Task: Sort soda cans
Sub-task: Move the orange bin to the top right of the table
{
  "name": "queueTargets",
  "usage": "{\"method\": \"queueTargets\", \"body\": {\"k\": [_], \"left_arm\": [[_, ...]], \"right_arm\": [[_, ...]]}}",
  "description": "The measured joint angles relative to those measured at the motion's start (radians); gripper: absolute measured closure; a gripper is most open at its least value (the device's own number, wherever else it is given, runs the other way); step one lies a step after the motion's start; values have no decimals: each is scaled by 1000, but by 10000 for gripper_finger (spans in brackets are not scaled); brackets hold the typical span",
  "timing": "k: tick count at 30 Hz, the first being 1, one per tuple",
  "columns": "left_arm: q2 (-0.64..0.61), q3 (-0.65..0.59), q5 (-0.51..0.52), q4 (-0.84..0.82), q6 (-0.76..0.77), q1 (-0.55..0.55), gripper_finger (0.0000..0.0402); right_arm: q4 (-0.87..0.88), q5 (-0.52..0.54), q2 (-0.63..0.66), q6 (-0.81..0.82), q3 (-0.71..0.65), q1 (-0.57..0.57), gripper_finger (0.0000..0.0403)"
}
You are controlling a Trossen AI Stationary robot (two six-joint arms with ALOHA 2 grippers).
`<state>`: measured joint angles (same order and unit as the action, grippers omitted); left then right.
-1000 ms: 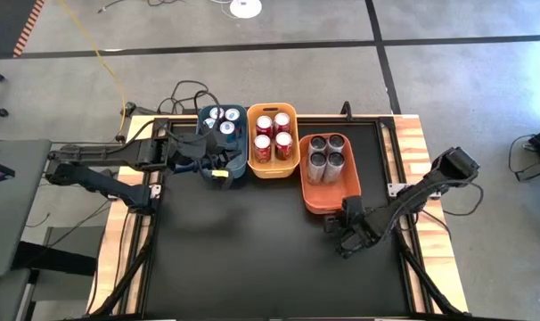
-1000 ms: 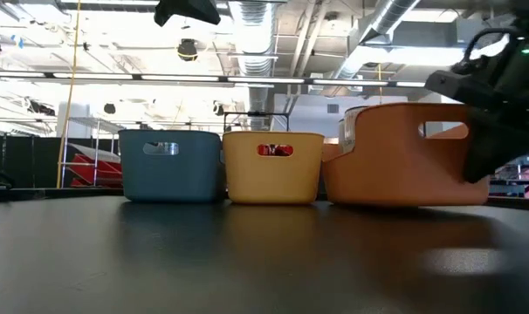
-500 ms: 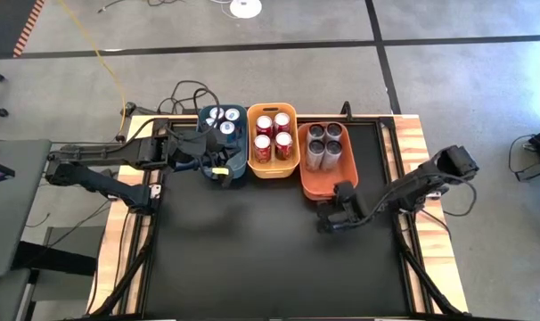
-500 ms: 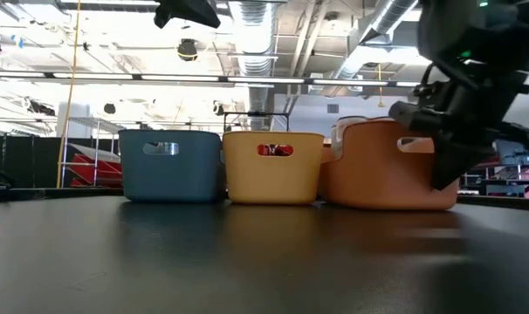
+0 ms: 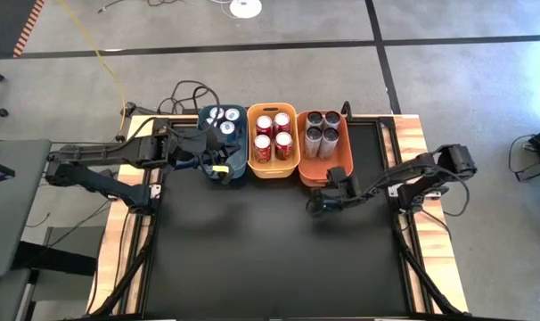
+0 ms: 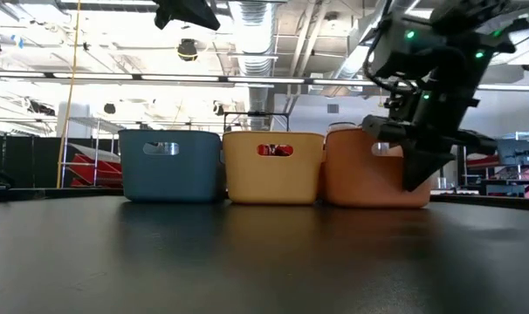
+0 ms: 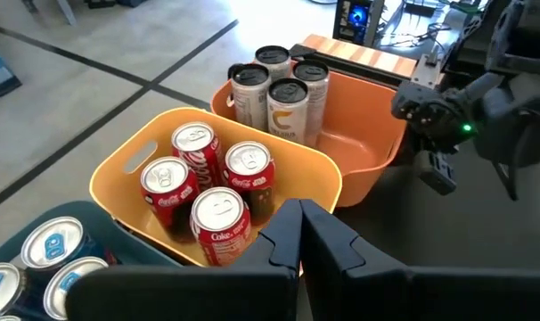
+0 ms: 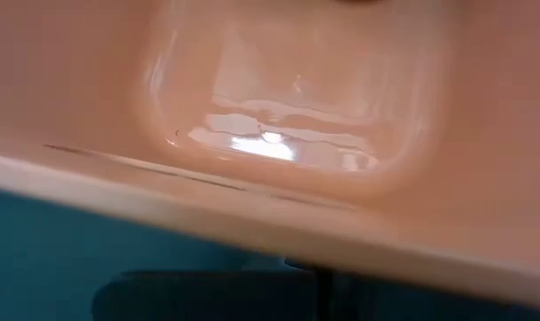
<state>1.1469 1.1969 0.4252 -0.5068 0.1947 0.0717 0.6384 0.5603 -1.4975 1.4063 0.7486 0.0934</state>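
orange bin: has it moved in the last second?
Yes. In the high view the orange bin has slid toward the table's far edge and straightened, and now lines up beside the yellow bin, which stayed put. The right gripper is at its near end.

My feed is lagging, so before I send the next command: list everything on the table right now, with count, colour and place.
Blue bin: one, dark blue, left end of the row at the table's far edge.
Blue cans: about four, silver tops, in the blue bin.
Yellow bin: one, middle of the row.
Red cola cans: four, in the yellow bin.
Orange bin: one, right end, against the yellow bin.
Grey cans: four, silver-grey, in the far half of the orange bin.
Table: one, black top, wooden side edges.
Left gripper: jaws shut, over the blue bin's near rim.
Right gripper: jaws shut, at the orange bin's near wall.
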Motion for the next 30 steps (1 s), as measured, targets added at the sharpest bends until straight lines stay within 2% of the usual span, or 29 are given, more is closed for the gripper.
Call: {"method": "queueTargets", "body": {"k": [10,18,25,30], "left_arm": [[0,0,0,-1,-16,30,401],[0,0,0,-1,-35,71,401],[0,0,0,-1,-42,98,401],[0,0,0,-6,-42,116,401]], "right_arm": [[-83,-33,0,-200,-1,-128,403],[-108,-64,0,-285,-1,-191,403],[-98,-129,0,-270,0,-177,401],[-72,-189,7,-183,0,-126,369]]}}
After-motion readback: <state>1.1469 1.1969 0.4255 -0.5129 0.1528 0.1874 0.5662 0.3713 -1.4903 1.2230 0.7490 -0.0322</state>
